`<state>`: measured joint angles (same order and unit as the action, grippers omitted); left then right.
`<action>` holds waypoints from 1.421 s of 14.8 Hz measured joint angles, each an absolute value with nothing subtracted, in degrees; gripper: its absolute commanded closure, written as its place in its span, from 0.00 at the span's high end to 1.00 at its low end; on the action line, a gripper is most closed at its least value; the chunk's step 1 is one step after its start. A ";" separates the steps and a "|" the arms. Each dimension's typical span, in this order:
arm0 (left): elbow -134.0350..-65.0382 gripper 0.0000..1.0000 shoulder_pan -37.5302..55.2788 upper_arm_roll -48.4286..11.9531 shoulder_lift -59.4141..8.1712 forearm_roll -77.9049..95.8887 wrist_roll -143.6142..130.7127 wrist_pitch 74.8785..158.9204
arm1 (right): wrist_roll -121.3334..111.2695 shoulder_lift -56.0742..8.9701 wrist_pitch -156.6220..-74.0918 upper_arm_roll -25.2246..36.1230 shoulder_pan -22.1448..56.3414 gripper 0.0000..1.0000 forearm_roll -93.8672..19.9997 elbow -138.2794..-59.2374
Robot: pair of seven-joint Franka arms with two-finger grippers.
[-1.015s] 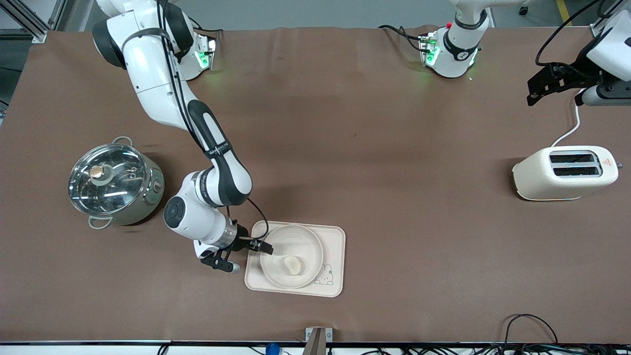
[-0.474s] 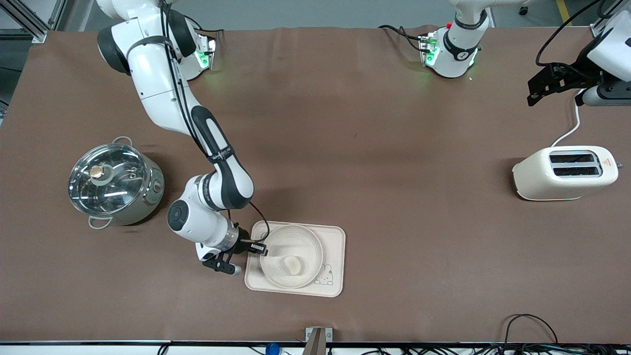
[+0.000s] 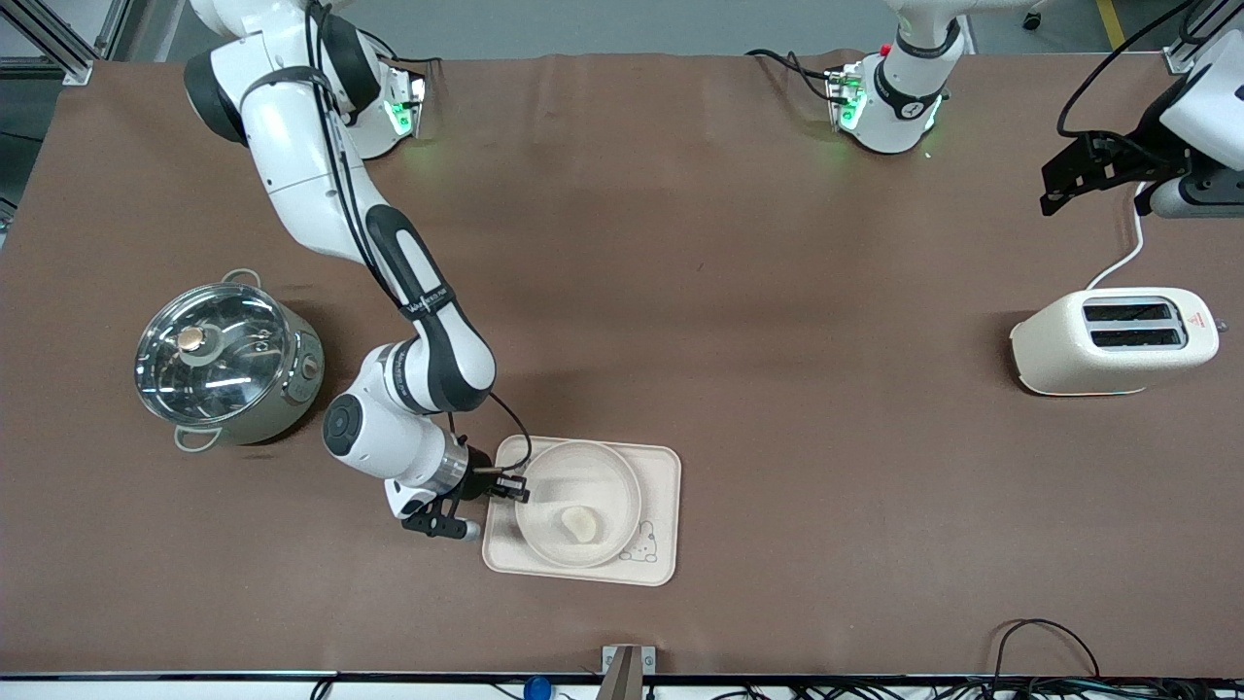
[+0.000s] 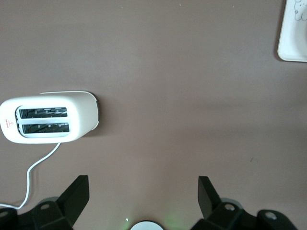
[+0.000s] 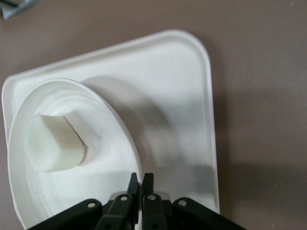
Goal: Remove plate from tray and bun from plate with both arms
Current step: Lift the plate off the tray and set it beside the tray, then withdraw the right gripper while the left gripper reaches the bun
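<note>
The round cream plate (image 3: 583,481) sits on the rectangular cream tray (image 3: 663,467), with the pale bun (image 3: 577,524) lying in it. My right gripper (image 3: 515,486) is shut on the plate's rim at the side toward the right arm's end. In the right wrist view the fingers (image 5: 141,178) pinch the rim of the plate (image 5: 108,127), which throws a shadow on the tray (image 5: 177,72). The bun (image 5: 53,143) rests inside the plate. My left gripper (image 3: 1054,190) waits open and empty in the air above the toaster; its wrist view shows its jaws (image 4: 144,184) wide apart.
A cream toaster (image 3: 1118,340) with a white cord stands at the left arm's end, and also shows in the left wrist view (image 4: 50,117). A steel pot with a glass lid (image 3: 225,360) stands at the right arm's end, close to the right arm's wrist.
My right hand has barely moved. The plate has shifted slightly on the tray. The left arm has barely moved.
</note>
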<state>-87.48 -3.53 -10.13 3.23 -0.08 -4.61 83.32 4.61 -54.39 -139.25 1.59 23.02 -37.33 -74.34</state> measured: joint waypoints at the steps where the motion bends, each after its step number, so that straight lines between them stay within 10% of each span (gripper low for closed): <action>1: -86.74 1.00 -3.51 -10.14 2.66 -0.08 -4.61 83.33 | 3.78 -52.43 -140.17 0.31 22.99 0.00 -37.35 -78.05; 10: -85.66 1.00 -3.19 -10.15 0.24 -0.08 -4.61 83.33 | 0.91 -28.26 -149.92 -8.37 23.49 0.00 -41.57 -114.09; 18: -86.97 1.00 -2.04 -11.73 -1.78 -0.07 -5.41 84.22 | -0.29 -27.11 -164.55 -9.01 29.18 0.03 -42.10 -123.80; 19: -87.93 1.00 -1.99 -12.91 -2.39 -0.05 -7.46 85.61 | -0.32 -27.37 -164.58 -8.95 29.18 0.11 -42.14 -123.79; 21: -89.79 1.00 -1.83 -16.67 -4.41 -0.05 -14.81 89.36 | -0.33 -27.77 -164.78 -8.87 29.16 0.76 -42.30 -123.75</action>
<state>-89.79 -1.83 -16.67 -4.41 -0.05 -14.81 89.36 -0.33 -27.77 -164.78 -8.87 29.16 -42.30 -123.75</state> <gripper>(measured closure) 0.000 0.894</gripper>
